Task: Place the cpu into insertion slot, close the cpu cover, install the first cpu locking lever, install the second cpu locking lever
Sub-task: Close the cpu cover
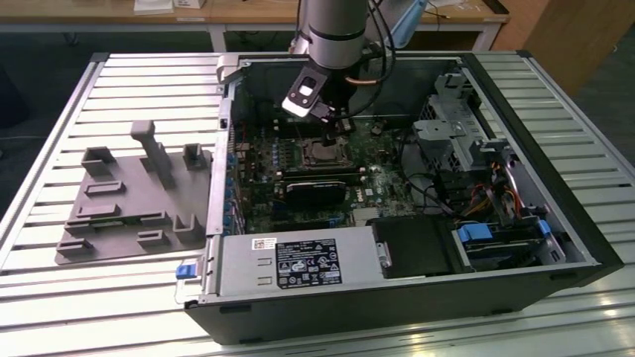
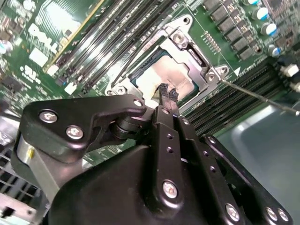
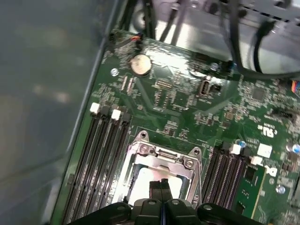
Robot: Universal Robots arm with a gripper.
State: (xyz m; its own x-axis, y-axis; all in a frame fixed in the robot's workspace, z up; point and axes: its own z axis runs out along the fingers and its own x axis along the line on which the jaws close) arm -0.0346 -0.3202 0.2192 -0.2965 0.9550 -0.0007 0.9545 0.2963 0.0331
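Fingertips together and holding nothing, the claw (image 2: 168, 93) hung just above the cpu (image 2: 176, 75); contact could not be told. The chip lay seated in the slot (image 1: 303, 155) at the centre of the exterior view, inside the open case (image 1: 555, 223) on the counter (image 1: 149, 82). The cover (image 2: 201, 77) lay flat around it, apparently to pin it down, while a thin lever (image 2: 258, 93) jutted aside, seemingly unlatched. The arm (image 1: 332, 30) stood near-vertical at upper centre, wrist tipped over the board (image 3: 187, 103).

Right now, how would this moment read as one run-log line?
chip: seated | cover: down over chip | gripper: shut, empty, over chip | lever: sticking out
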